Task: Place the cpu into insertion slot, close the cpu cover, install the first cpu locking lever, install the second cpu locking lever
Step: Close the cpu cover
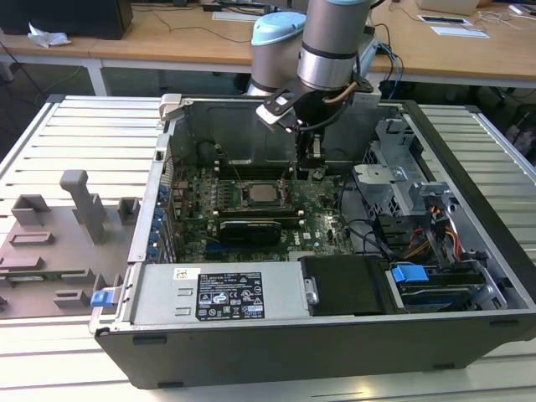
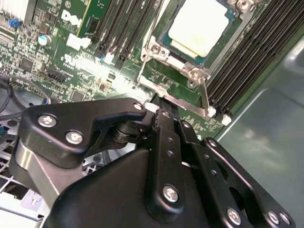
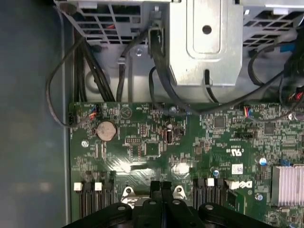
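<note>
hanging low beside the socket, fingers shut

reaching down into the open dark grey metal computer case (image 1: 335,343), black two-fingered gripper (image 1: 316,167) low over the green motherboard (image 1: 322,209), just to the exterior view's right of the socket. fingers (image 3: 156,187) pressed together in the first wrist view, nothing seen between them.

small flat square cpu (image 2: 200,23) with silvery-grey metal top seated in the square dark insertion slot (image 2: 165,38), near the middle of the board. thin silvery-grey metal cpu cover (image 2: 180,61) lying flat as a frame around the chip. thin bent silvery metal locking lever (image 2: 183,100) running along the socket's edge, right at the fingertips in the second wrist view; touching or not, cannot tell.

long narrow black memory slots (image 2: 247,52) flanking the socket on two sides. round silver coin battery (image 3: 106,129) flat on the board. case resting on a slatted aluminium table (image 1: 75,126), grey plastic fixture (image 1: 79,205) beside it at the exterior view's left.
</note>
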`<action>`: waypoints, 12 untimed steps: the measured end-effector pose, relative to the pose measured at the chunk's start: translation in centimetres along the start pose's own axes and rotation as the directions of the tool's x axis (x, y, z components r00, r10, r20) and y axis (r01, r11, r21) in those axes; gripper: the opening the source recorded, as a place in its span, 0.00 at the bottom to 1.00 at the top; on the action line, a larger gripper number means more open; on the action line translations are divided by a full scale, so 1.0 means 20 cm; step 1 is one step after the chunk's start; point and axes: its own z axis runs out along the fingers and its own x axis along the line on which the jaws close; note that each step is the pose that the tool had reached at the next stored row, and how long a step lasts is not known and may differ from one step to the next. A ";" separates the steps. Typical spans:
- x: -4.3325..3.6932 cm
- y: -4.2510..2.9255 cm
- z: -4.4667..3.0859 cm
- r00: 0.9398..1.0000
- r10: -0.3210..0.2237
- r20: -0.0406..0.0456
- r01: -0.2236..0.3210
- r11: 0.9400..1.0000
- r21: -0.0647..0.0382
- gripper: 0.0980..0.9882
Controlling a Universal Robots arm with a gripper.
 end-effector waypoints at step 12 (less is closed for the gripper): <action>0.000 -0.077 0.004 1.000 0.000 0.000 0.000 1.000 0.000 0.01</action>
